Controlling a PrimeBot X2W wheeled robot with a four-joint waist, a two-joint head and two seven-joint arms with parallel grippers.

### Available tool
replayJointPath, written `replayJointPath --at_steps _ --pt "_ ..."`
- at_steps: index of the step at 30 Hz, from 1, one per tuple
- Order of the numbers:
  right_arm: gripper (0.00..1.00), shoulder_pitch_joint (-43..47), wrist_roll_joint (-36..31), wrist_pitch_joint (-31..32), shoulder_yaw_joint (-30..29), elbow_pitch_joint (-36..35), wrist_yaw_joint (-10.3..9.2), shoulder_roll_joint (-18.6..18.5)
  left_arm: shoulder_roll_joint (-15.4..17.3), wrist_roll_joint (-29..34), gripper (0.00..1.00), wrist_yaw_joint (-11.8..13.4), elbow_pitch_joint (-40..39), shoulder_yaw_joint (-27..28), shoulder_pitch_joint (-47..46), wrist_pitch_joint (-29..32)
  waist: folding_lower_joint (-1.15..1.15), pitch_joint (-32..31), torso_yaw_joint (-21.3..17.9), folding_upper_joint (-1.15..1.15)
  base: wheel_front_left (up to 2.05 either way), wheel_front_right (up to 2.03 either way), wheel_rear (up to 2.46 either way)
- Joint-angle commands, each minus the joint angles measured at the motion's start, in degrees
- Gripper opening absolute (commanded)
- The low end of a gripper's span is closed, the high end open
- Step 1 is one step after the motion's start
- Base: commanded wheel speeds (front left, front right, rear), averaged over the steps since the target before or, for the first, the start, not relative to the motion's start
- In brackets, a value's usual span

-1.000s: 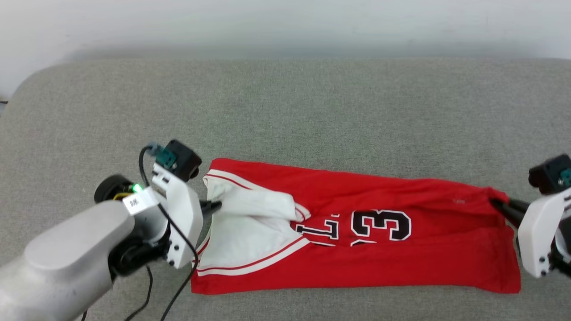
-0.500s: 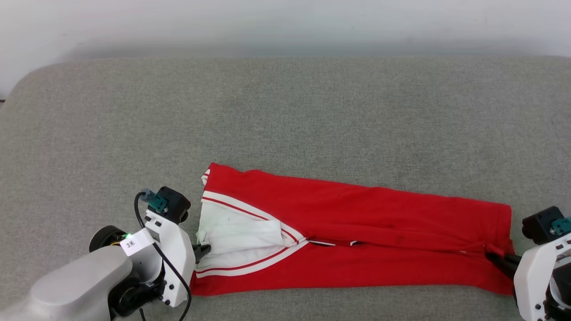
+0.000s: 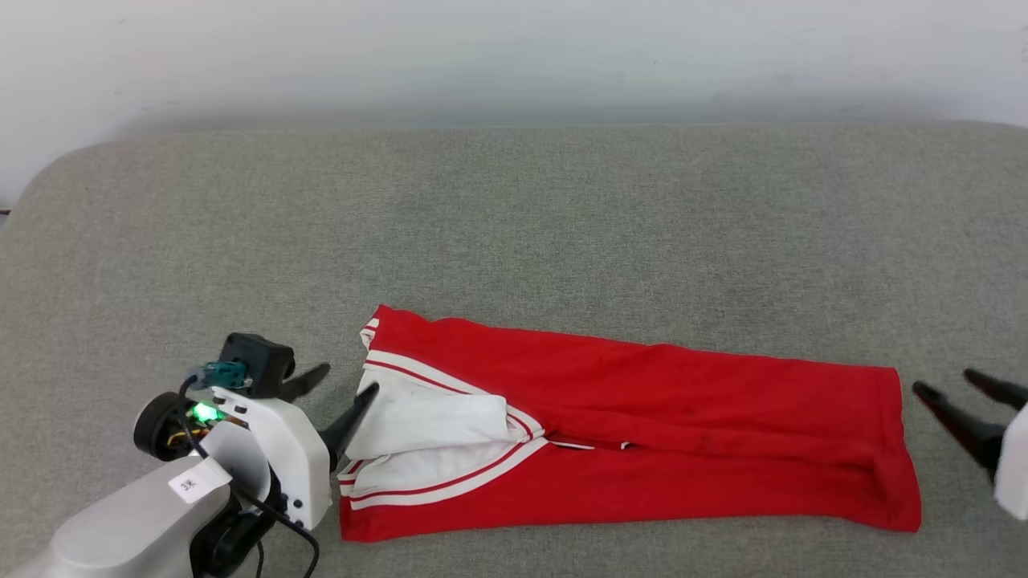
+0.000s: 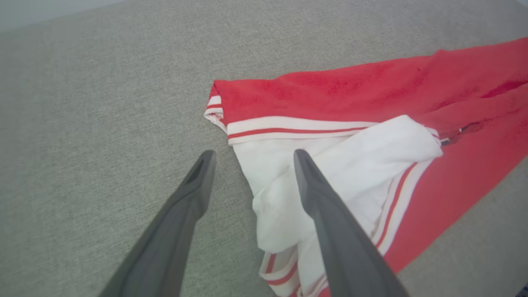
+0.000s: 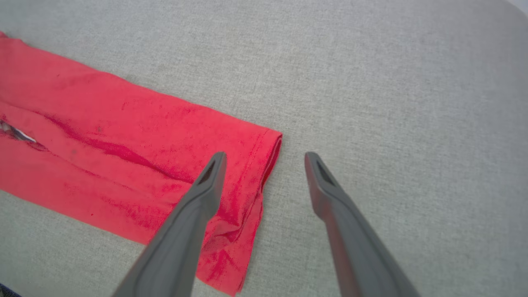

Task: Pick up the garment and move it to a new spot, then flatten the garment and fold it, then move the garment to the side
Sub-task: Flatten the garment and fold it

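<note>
**Q:** What differs from the preceding frames?

**A:** Both tools have let go. The left gripper (image 3: 349,377), previously pinched on the white sleeve (image 3: 434,417), now has its fingers spread. In the left wrist view, one finger lies over the sleeve and the other over the grey cushion (image 3: 514,225). The right gripper (image 3: 942,379), formerly clamped on the hem (image 3: 903,449), is likewise spread, just beside that edge.

**Q:** Where is the garment, and how far along is the task?

**A:** The garment (image 3: 642,425) lies on the cushion near its front edge as a long red band, lettering hidden. Two lengthwise folds appear laid. Crosswise folding and the move aside seem to remain.

**Q:** And the arm poses?

**A:** The left forearm (image 3: 120,522) enters at lower left with its fingers aimed right. The right gripper's fingers enter from the right edge, aimed left.
</note>
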Motion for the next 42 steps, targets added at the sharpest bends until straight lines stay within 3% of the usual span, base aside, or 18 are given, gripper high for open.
replayJointPath --at_steps 1,5,10,18,27,40,41,42 --pt "1.00 0.90 0.81 0.04 -0.91 0.03 -0.05 -0.11 -0.39 0.59 1.00 0.88 0.28 0.69 0.70 -1.57 0.01 -0.09 0.11 0.00 0.00 0.00 0.00" --pt "1.00 2.04 4.94 2.10 -5.72 1.03 -0.05 -0.62 -1.45 2.52 1.00 4.82 1.03 2.76 1.74 -7.57 0.01 0.00 0.68 0.00 0.00 0.00 0.00" --pt "1.00 4.22 8.58 6.38 -8.51 3.25 -0.05 0.52 -3.96 5.78 1.00 9.08 1.33 7.35 3.22 -9.99 0.01 0.59 1.67 0.00 0.00 0.00 0.00" --pt "1.00 5.86 11.12 10.14 -10.13 6.83 -0.05 4.37 -10.05 19.23 1.00 13.79 -2.96 24.12 10.60 -10.20 0.01 1.76 3.30 0.00 0.00 0.00 0.00" --pt "1.00 4.82 12.50 10.25 -7.87 8.26 -0.05 8.47 -17.88 33.43 1.00 12.24 -7.04 40.12 20.33 -10.16 0.01 2.74 4.59 0.00 0.00 0.00 0.00" --pt "1.00 2.50 11.58 7.49 -1.61 11.35 -0.02 12.24 -28.77 49.00 1.00 7.66 -12.26 53.54 29.45 -10.16 0.01 2.77 5.49 0.00 0.00 0.00 0.00" --pt "0.89 2.26 11.31 6.95 -1.28 11.66 -0.02 12.19 -29.46 49.94 1.00 7.31 -12.48 54.13 29.89 -10.16 0.01 2.70 5.49 0.00 0.00 0.00 0.00" --pt "0.40 2.02 11.21 6.49 -1.01 12.04 -0.02 12.13 -30.13 50.79 1.00 6.94 -12.68 54.60 30.38 -10.16 0.01 2.62 5.50 0.00 0.00 0.00 0.00"
